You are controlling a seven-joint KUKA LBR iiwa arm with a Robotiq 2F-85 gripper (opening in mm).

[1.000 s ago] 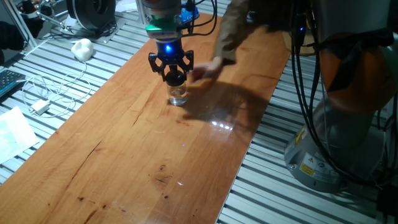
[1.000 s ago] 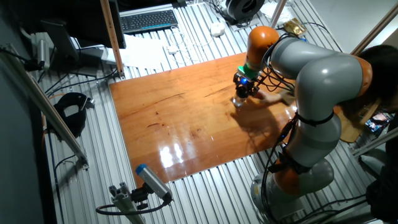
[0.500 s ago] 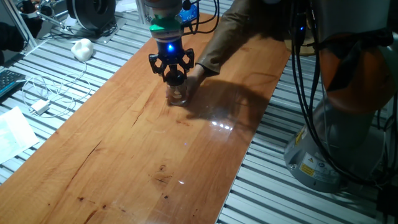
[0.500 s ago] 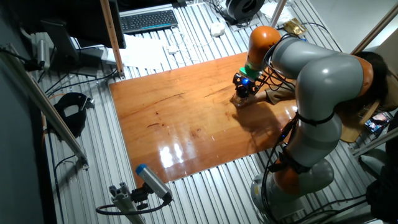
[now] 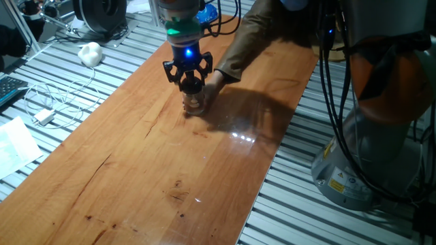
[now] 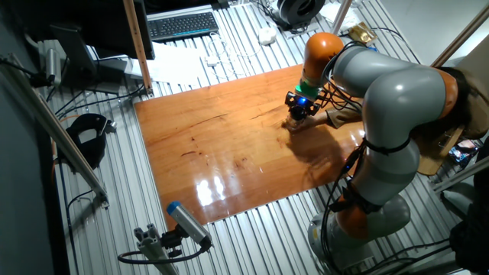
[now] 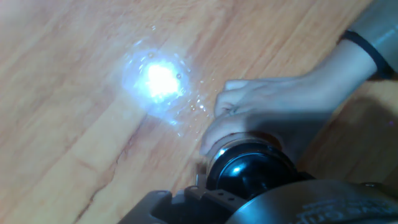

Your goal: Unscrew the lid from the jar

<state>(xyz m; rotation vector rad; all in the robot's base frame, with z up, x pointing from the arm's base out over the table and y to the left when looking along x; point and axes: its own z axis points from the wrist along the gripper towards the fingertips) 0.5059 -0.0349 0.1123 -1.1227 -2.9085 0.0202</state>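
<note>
Glossy wooden table (image 5: pixel 136 170), ribbed metal surround (image 5: pixel 286 197)

A glossy black lid (image 7: pixel 252 171) tops a clear glass jar (image 5: pixel 194 103) on a warm orange-brown wooden table (image 5: pixel 170 163) with dark grain streaks. The black gripper (image 5: pixel 189 76) glows blue above, beside a pale hand (image 7: pixel 273 109) in an olive sleeve (image 5: pixel 255 37).

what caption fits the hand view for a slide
A person's hand steadies the jar while the gripper sits over its black lid.
</note>
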